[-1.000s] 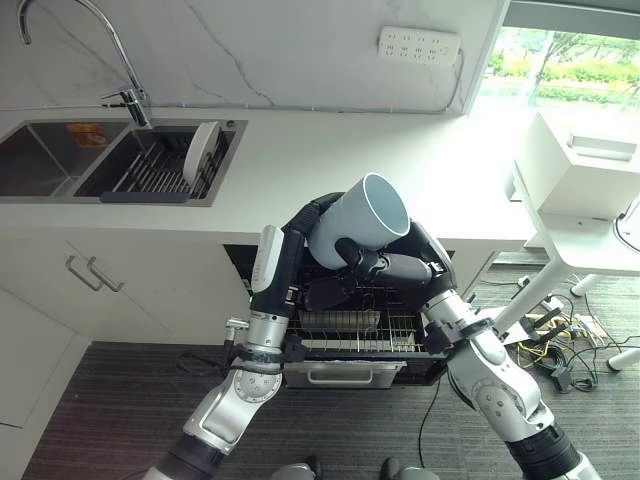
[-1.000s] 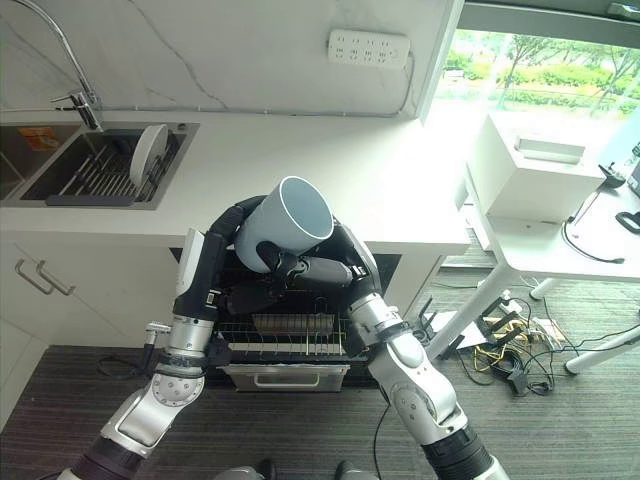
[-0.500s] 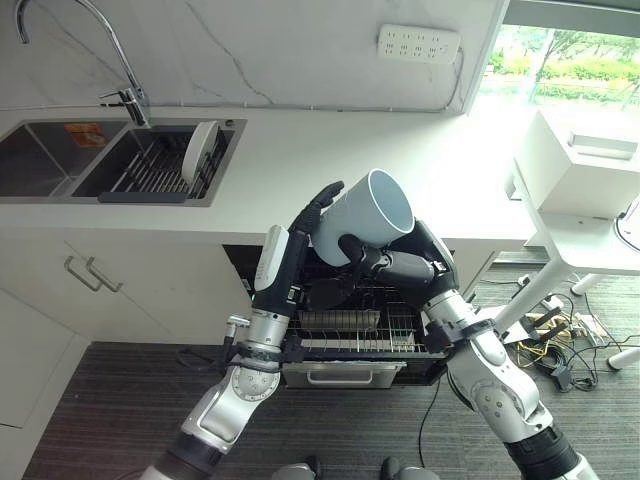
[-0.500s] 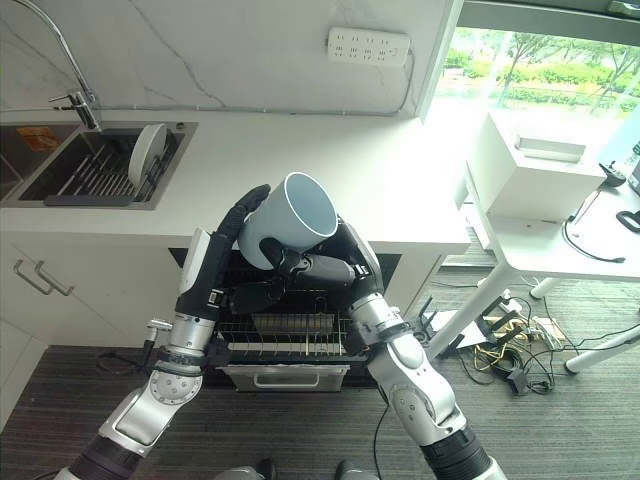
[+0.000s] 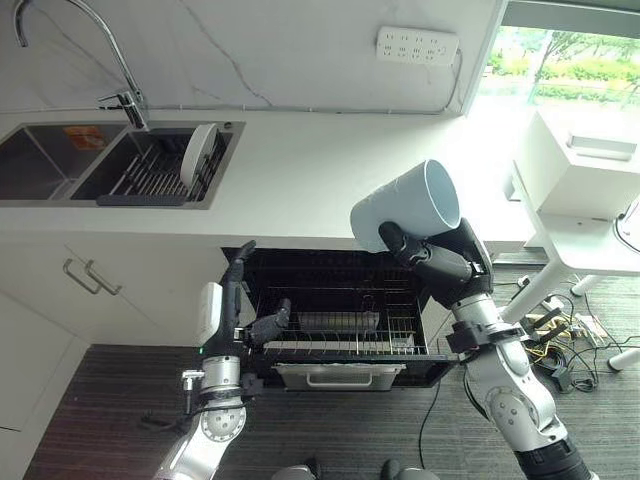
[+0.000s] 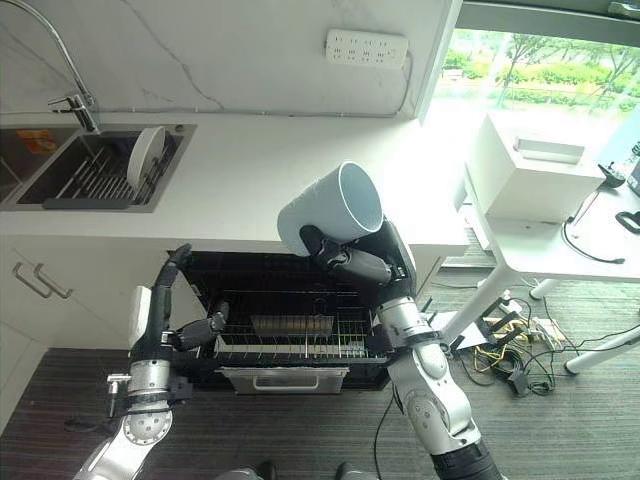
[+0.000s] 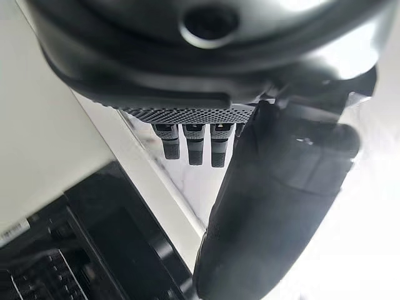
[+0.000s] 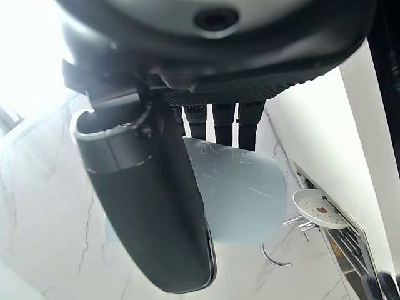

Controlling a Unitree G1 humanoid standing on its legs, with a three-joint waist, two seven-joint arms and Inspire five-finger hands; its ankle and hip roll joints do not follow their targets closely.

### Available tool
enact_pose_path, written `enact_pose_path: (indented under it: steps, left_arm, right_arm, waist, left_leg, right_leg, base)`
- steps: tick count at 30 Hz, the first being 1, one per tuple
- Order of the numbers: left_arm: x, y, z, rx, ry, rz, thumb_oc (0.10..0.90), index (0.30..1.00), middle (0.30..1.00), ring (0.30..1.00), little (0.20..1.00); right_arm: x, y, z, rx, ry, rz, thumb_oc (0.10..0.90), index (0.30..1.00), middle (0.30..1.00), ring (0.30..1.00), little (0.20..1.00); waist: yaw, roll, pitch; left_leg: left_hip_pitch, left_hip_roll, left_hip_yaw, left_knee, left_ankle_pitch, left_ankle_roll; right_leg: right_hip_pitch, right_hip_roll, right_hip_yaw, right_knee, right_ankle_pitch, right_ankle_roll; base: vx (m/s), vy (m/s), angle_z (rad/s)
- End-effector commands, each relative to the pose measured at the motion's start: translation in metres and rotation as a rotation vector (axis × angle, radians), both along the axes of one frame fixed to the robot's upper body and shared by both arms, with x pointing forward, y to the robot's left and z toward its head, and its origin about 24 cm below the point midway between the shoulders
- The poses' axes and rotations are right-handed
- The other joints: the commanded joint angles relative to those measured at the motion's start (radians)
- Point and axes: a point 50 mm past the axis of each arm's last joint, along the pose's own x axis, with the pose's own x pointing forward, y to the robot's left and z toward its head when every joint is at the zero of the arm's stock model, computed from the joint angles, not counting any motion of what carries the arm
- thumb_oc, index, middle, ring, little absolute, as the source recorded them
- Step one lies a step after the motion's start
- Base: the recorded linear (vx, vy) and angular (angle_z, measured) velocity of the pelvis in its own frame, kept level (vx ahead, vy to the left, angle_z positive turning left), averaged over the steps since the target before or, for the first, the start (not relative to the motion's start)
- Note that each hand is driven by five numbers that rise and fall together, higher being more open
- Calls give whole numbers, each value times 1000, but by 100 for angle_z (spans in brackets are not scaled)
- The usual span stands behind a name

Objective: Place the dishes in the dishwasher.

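The right hand grips a pale blue cup, fingers and thumb curled round its lower body. The cup is raised above the counter edge, tilted, with its mouth facing toward 2 o'clock. The right wrist view confirms this grip: the cup sits against the fingers with the thumb across it.

The left hand stands at the 9 o'clock side of the open dishwasher, fingers straight and pointing up toward 12 o'clock, thumb angled toward the rack. It holds nothing. It is well apart from the cup.

The rack is pulled out below the counter. A dark object lies in its middle; what it is cannot be told.

At 10 o'clock, the sink holds a white plate standing on edge in a wire drainer. A tap rises behind the sink. A power strip is fixed to the wall at 1 o'clock.
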Motion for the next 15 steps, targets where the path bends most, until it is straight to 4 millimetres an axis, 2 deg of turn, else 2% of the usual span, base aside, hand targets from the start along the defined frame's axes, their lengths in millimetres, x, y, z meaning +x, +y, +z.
enact_pose_path:
  steps: [1,5,7,15]
  left_arm:
    - [15,-6,62,-158,-319,-132,800,900,900,900,900]
    - [9,-5,69,-224,-280,-257,800,900,900,900,900]
    - [12,-3,68,-278,-196,-337,800,900,900,900,900]
    - [14,-6,62,-260,12,-516,800,900,900,900,900]
  right_arm:
    - [-5,-7,46,58,-275,-16,400,300,300,300,300]
    - [-10,-9,29,-20,-198,10,400,300,300,300,300]
    - [-10,-13,18,-63,-144,22,400,300,300,300,300]
    - [-14,-27,3,-166,-81,1,400,300,300,300,300]
  waist:
    - [10,-13,-46]
    - [-1,-12,-39]
    - [-12,-12,-31]
    - [-35,-2,-15]
  left_leg:
    - [58,37,14,44,-151,-20]
    - [58,38,18,44,-146,-20]
    - [56,41,22,44,-143,-19]
    - [54,44,35,44,-138,-19]
  right_leg:
    - [16,3,10,39,-84,34]
    - [15,2,10,39,-82,37]
    - [11,2,13,39,-78,39]
    - [1,4,22,39,-73,47]
  base:
    - [0,0,0]
    - [0,0,0]
    - [-10,3,-2]
    - [-18,8,-3]
